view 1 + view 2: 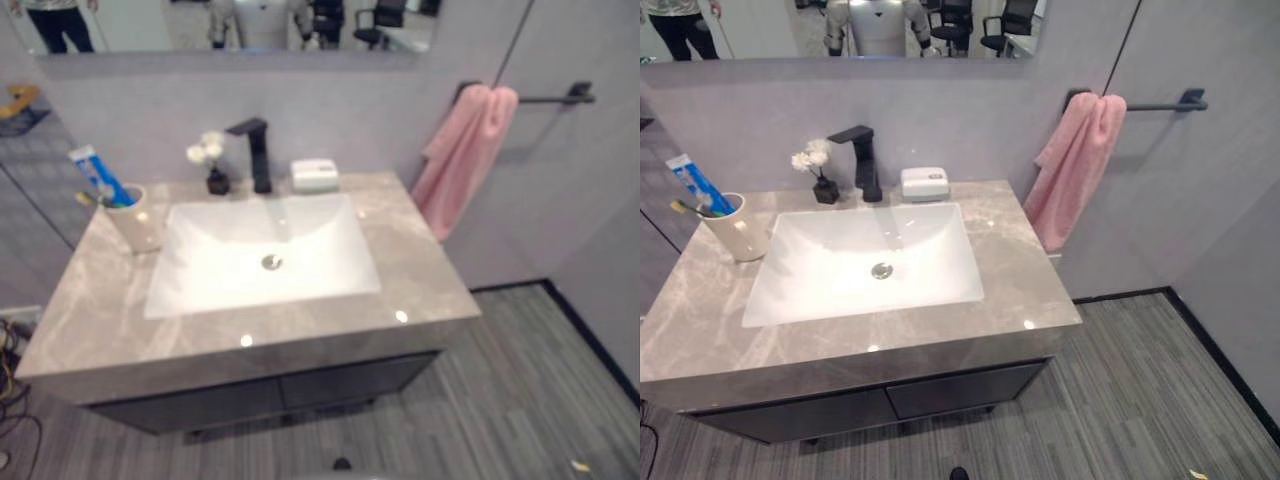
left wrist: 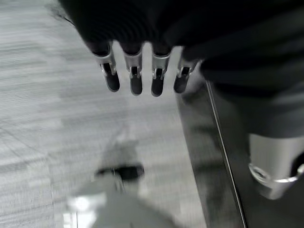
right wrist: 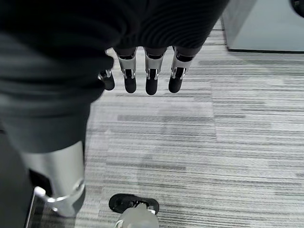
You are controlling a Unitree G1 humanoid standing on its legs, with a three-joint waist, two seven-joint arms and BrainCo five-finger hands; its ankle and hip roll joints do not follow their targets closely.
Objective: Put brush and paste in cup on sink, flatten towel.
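We see the brush (image 1: 685,208) and paste (image 1: 700,185) already standing in the cup (image 1: 738,232) at the left of the bench (image 1: 1020,260), beside the sink (image 1: 865,265). The pink towel (image 1: 1072,165) hangs bunched on its rail (image 1: 1160,104), upper right, unflattened. Our left hand (image 2: 135,78) and right hand (image 3: 147,78) hang over the floor, fingers relaxed, holding nothing.

Cup (image 1: 737,232) sits on the counter (image 1: 1010,260) left of the basin (image 1: 860,265), with the toothpaste (image 1: 698,185) and toothbrush (image 1: 685,208) standing in it. Behind the basin: faucet (image 1: 862,160), little flower vase (image 1: 823,182) on its left, soap dish (image 1: 925,183) on its right. Towel (image 1: 1072,170) hangs bunched on the wall bar (image 1: 1160,104) to the right.
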